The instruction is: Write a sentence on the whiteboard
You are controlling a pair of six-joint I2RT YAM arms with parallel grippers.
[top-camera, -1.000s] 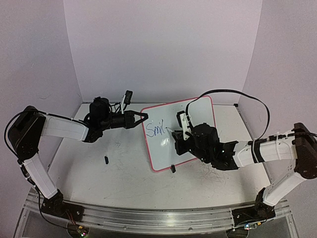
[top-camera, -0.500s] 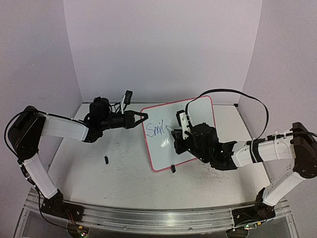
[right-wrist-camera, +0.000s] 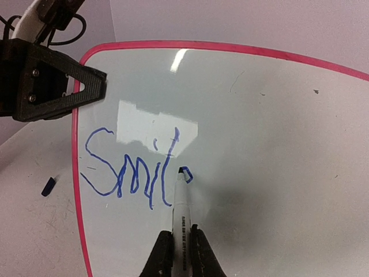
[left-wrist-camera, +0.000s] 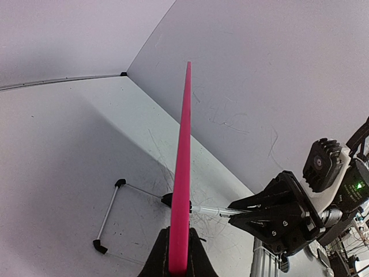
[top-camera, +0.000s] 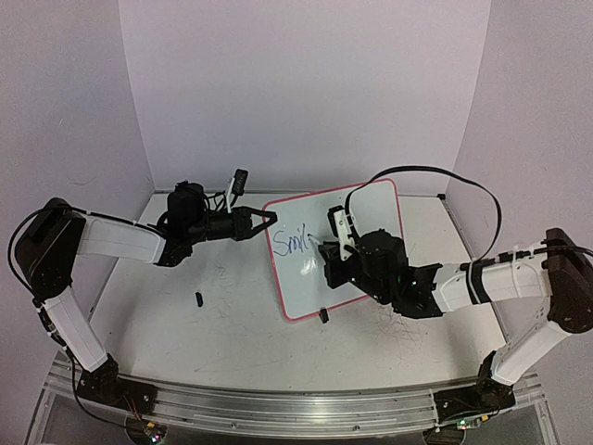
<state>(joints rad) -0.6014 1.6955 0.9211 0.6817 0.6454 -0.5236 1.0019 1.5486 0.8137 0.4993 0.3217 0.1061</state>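
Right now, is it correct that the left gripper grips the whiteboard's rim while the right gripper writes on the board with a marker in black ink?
Not quite: the writing is blue, not black, as the right wrist view shows. The left gripper does grip the whiteboard by its rim, and the right gripper does write with the marker.

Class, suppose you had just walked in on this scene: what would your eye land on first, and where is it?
The pink-rimmed whiteboard stands tilted up at mid-table, its left edge clamped by the left fingers. On its left part, blue writing reads "Smil" so far. The marker, gripped in the right fingers, has its tip on the board just right of the last letter.
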